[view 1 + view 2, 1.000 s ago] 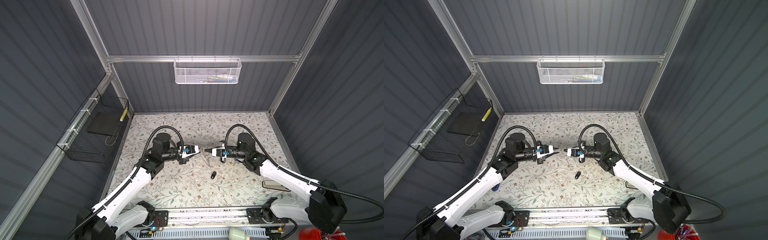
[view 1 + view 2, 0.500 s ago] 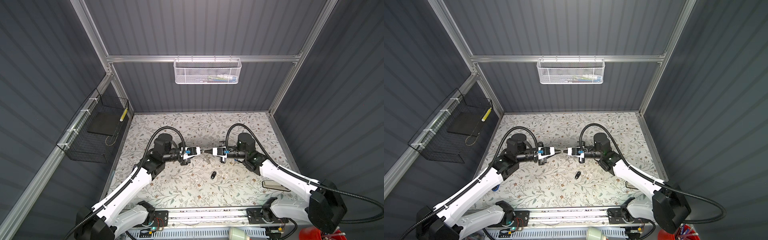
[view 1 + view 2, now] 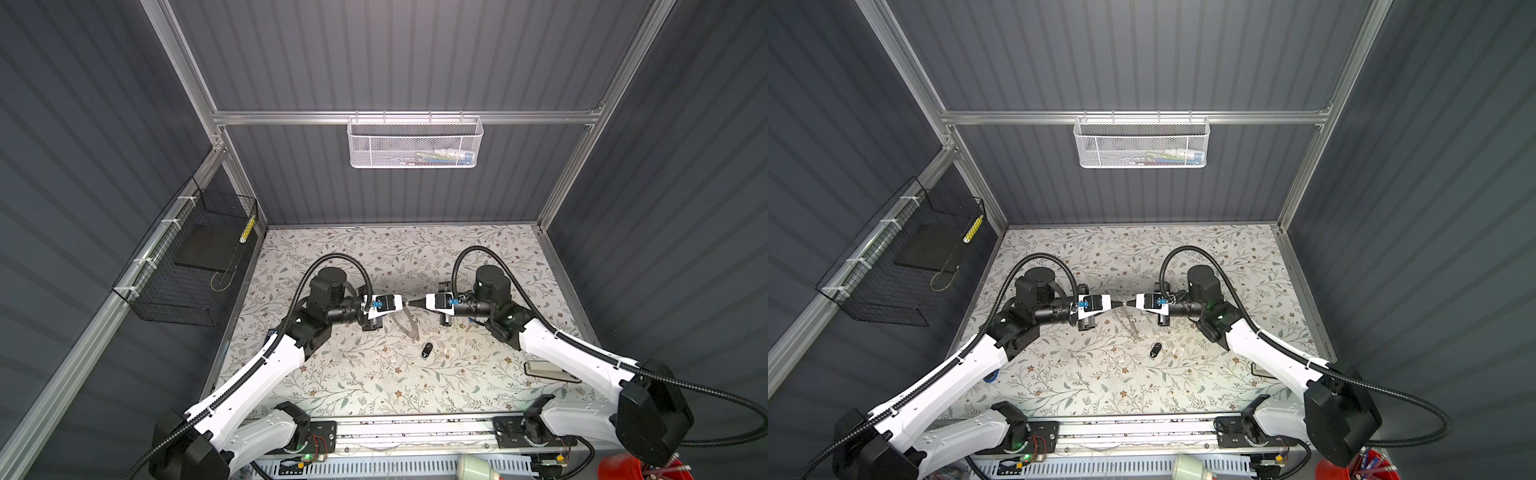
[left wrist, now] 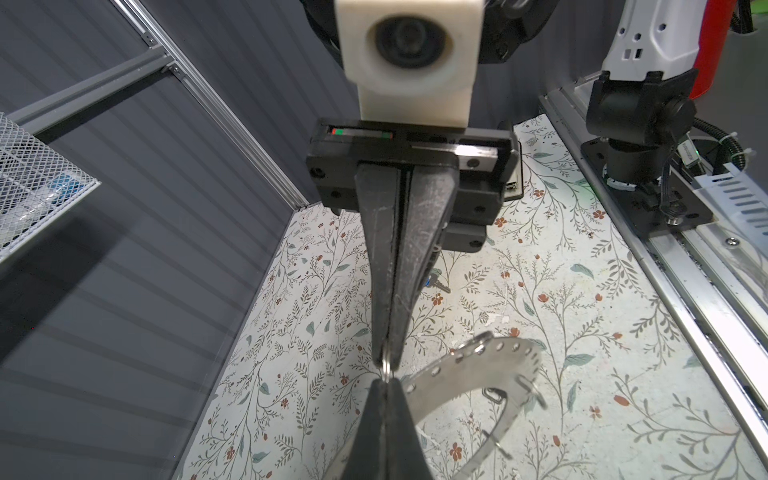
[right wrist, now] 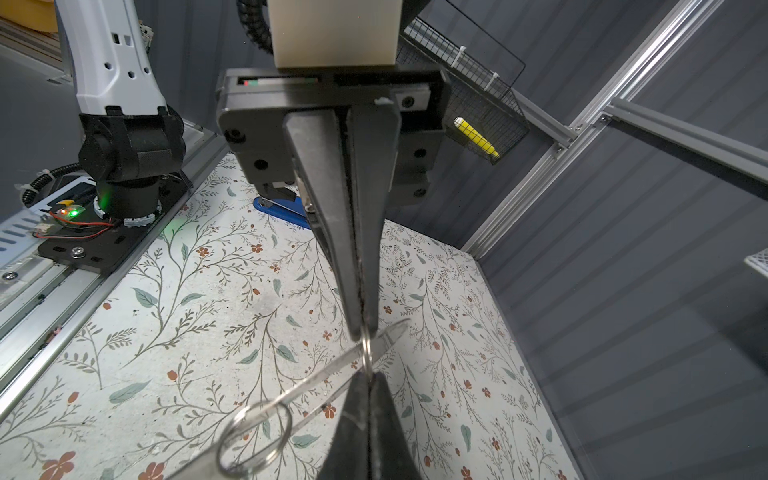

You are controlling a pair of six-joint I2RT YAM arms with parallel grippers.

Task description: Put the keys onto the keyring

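My left gripper point(image 3: 405, 306) and right gripper point(image 3: 416, 304) meet tip to tip above the middle of the table. Both are shut on a small wire loop point(image 4: 387, 365) of the keyring, seen edge-on between the tips. The keyring point(image 4: 478, 372), a flat grey band with small holes, hangs below them in both top views point(image 3: 409, 326) point(image 3: 1129, 325). In the right wrist view the keyring point(image 5: 316, 384) is edge-on and carries another wire loop point(image 5: 254, 440). A black oval key point(image 3: 427, 350) point(image 3: 1155, 350) lies on the table just in front. A silvery, blue-tagged key point(image 4: 436, 283) peeks out behind the right gripper's fingers.
A blue block point(image 5: 282, 210) lies on the table under the left arm. A flat grey object point(image 3: 548, 370) sits at the front right. A black wire basket point(image 3: 187, 266) hangs on the left wall, a white mesh basket point(image 3: 415, 141) on the back wall. The arms' rail point(image 3: 415, 432) runs along the front.
My left gripper moved right until its tips met the right gripper's, and it closed on the small wire loop. The right gripper stayed shut and hardly moved.
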